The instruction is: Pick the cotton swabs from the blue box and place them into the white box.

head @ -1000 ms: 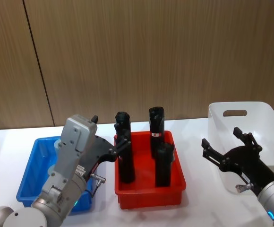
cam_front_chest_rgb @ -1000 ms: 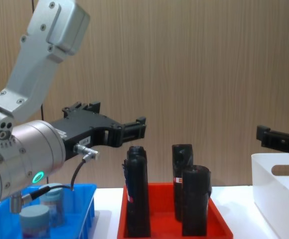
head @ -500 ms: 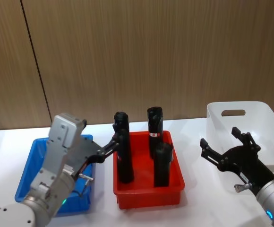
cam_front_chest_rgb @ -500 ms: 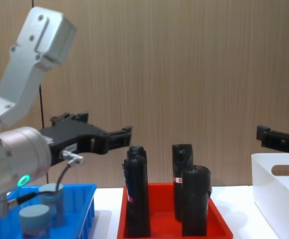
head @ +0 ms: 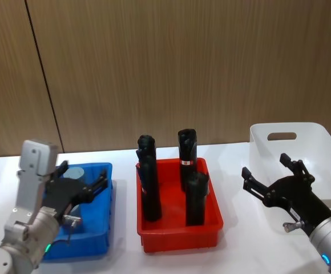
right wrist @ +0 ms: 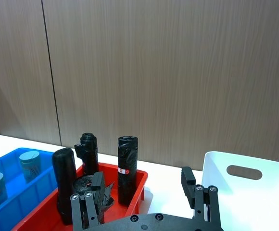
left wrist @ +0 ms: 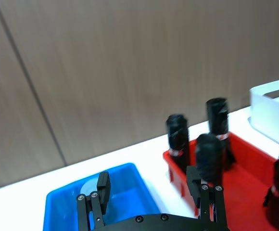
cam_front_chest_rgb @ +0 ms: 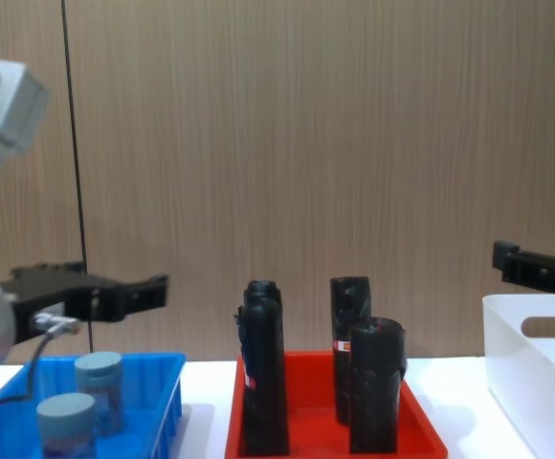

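The blue box sits at the left of the table. Two cotton swabs stand in it, each with a pale blue lid; one lid peeks out behind my left gripper. That gripper hovers open above the blue box, holding nothing. The white box stands at the far right. My right gripper hangs open and empty in front of the white box.
A red tray with several tall black rolls stands in the middle, between the two boxes. A wooden wall closes off the far side of the white table.
My left arm has pulled back to the left and lowered, from beside the black rolls to above the blue box. The right arm has not moved.
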`<action>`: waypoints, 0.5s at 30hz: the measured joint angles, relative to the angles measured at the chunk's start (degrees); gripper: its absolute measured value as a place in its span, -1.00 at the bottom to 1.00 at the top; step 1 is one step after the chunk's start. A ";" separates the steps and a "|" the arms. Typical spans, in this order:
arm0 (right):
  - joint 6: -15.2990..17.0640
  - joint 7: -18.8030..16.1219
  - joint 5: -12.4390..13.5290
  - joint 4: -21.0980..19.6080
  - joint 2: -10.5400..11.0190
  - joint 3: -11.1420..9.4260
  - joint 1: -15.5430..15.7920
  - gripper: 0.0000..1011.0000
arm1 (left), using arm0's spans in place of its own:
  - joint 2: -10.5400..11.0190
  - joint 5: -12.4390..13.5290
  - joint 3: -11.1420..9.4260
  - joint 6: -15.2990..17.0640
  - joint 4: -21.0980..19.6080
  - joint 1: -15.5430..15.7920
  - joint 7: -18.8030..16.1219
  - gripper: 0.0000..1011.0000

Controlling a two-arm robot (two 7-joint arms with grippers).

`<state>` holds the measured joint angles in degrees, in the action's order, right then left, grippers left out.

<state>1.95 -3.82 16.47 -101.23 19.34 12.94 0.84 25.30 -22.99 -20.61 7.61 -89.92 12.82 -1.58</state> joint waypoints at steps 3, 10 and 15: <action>0.00 0.00 0.00 0.00 0.00 0.00 0.00 0.98 | 0.65 -2.33 0.87 1.64 -0.02 -0.64 -1.43 0.98; 0.00 0.00 0.00 0.00 0.00 0.00 0.00 0.98 | 1.47 -5.78 1.96 4.28 0.03 -1.51 -3.43 0.98; 0.00 0.00 0.00 0.00 0.00 0.00 0.00 0.98 | 1.92 -8.24 2.75 6.56 0.72 -1.90 -4.29 0.98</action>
<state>1.95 -3.82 16.46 -101.23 19.34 12.94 0.84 27.22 -31.22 -17.87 14.16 -89.20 10.92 -5.87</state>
